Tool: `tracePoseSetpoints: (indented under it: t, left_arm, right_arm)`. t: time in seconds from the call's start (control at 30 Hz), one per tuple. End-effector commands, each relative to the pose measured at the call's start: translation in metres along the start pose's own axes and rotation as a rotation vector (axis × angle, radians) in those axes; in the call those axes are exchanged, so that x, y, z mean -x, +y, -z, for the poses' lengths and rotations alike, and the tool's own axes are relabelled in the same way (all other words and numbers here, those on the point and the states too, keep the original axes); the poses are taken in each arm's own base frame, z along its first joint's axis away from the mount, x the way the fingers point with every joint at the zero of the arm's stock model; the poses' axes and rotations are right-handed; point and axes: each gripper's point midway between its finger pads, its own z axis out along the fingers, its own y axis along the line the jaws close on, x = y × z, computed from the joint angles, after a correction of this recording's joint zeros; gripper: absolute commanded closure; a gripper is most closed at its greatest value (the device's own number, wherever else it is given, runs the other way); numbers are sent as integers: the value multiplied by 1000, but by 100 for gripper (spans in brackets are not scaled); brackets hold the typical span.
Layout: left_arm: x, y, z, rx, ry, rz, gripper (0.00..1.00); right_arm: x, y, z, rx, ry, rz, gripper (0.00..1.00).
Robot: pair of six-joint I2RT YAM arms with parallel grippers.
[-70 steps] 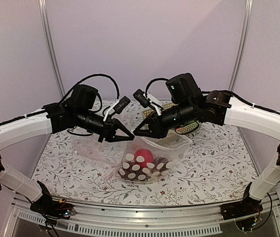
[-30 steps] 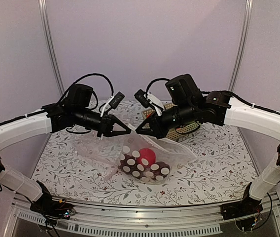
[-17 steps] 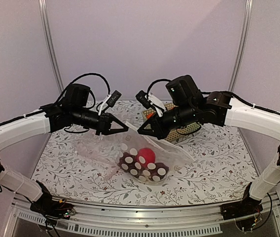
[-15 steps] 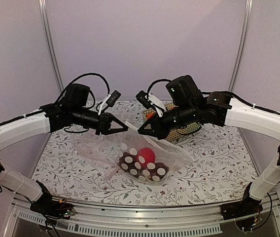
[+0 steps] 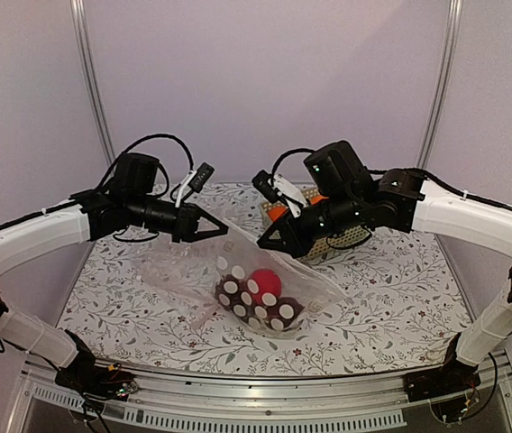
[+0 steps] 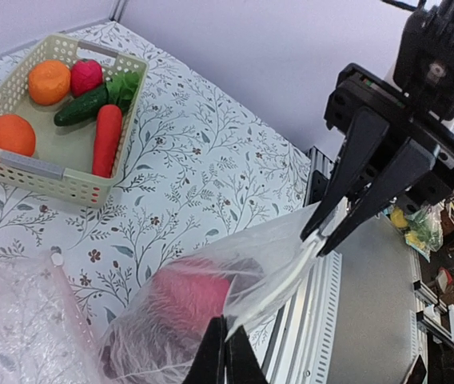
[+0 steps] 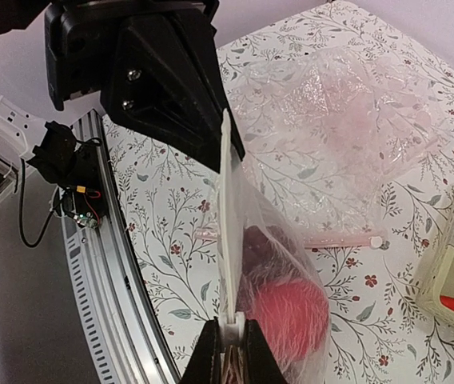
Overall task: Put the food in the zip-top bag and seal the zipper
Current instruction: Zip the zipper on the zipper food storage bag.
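Observation:
The dotted zip-top bag hangs between my two grippers, its bottom on the table. Inside lie the round red fruit and the dark grapes. The whitish zipper runs taut from one gripper to the other. My left gripper is shut on the left end of the bag's top edge. My right gripper is shut on the zipper partway along, on a small white piece of the strip.
A plain clear bag lies flat on the flowered cloth to the left of the dotted one. A pale basket with orange fruits, a carrot and green vegetables stands at the back right, behind the right arm.
The two grippers, nearly tip to tip earlier, have drawn apart, the left one going left. The zipper is stretched between them and the bag has shifted slightly.

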Motion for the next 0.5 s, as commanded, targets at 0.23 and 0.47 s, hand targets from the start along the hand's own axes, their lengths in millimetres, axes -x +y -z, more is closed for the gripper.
tracePoseSetpoints:
  t: [0.23,0.47]
  left_arm:
    - [18,25,21,108,-88,14,100]
    - [21,33,26,135,-103,26,100]
  right_arm:
    - [-23,-4,15,-42,65,-18,99]
    - [-27,-6,17,-57,74,-25,99]
